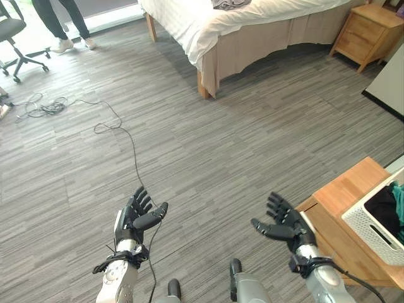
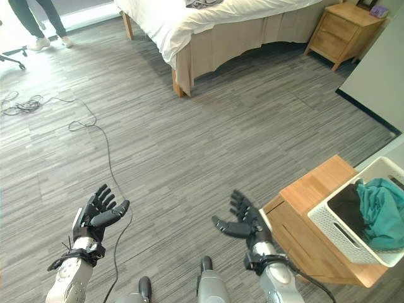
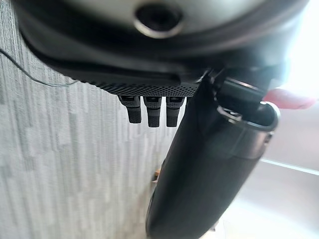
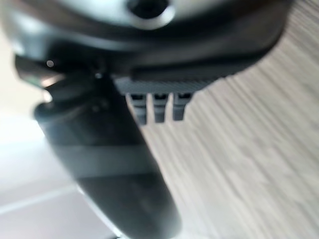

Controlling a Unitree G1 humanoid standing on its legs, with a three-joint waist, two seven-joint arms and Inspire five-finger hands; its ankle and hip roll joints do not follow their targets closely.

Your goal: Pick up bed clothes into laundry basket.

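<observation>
Bed clothes: a crumpled grey garment [image 1: 230, 4] is seen at the top edge of the frame, on the white bedding of the bed [image 1: 208, 28]; soft, folded, well apart from both hands.
Laundry basket: white perforated plastic basket [image 2: 341, 230] at lower right, set on a low wooden stand [image 2: 303, 189]; teal cloth [image 2: 382, 211] and something dark are already inside, so the task is judged partly done.
Left hand: [image 1: 136, 218] at lower left, held over bare floor, fingers straight and spread, nothing held.
Right hand: [image 1: 284, 225] at lower centre-right, just beside the stand's corner, fingers spread and loose, nothing held.
Hands, reason: both are raised empty, judged ready for a walk to the bed.
Floor: grey wood-grain planks [image 1: 252, 145]; a thin loose cable [image 1: 120, 136] is trailed across the left.
Nightstand: light wood, drawered [image 1: 366, 31], upper right.
Person: dark-trousered legs [image 1: 63, 22], upper left.
</observation>
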